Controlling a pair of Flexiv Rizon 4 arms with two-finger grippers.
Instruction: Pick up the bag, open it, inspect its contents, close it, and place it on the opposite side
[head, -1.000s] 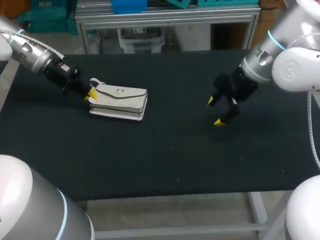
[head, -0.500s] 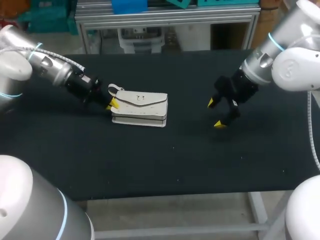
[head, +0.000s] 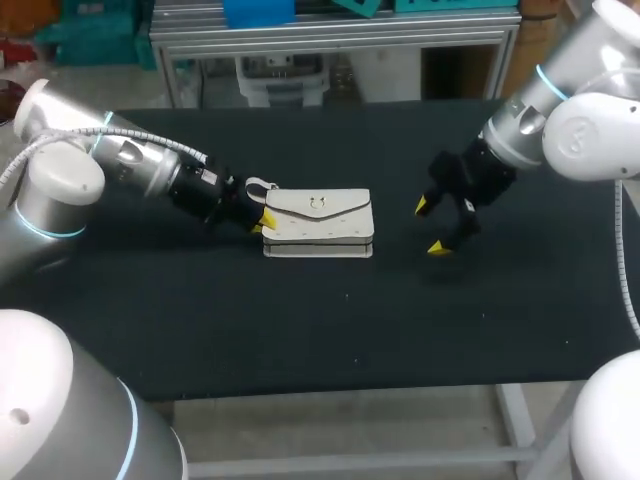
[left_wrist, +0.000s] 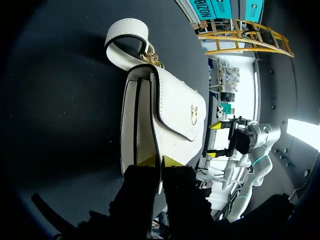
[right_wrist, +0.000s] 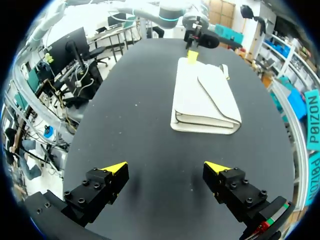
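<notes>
Low on the black table, the left gripper is reaching in from its own side and pinching the near end of the white handbag. In the left wrist view its yellow tips are sitting close together with the dark-edged rim of one panel caught between them. That hold looks chosen for steering rather than lifting, since the handbag is lying flat on its back near the table's middle, flap side up and closed, with the gold clasp showing on the flap. The wrist strap is curling out at the same end, just beside the left gripper's fingers.

The right gripper is hovering near the handbag's far end, apart from it, with its fingers spread wide and nothing between them. In its own view it is facing the handbag end on, probably waiting as the second hand that opening the flap is going to need.

The tabletop is looking dark, matte and even, so the handbag is probably sliding easily on it. A band of bare surface is separating the handbag from the right gripper
</notes>
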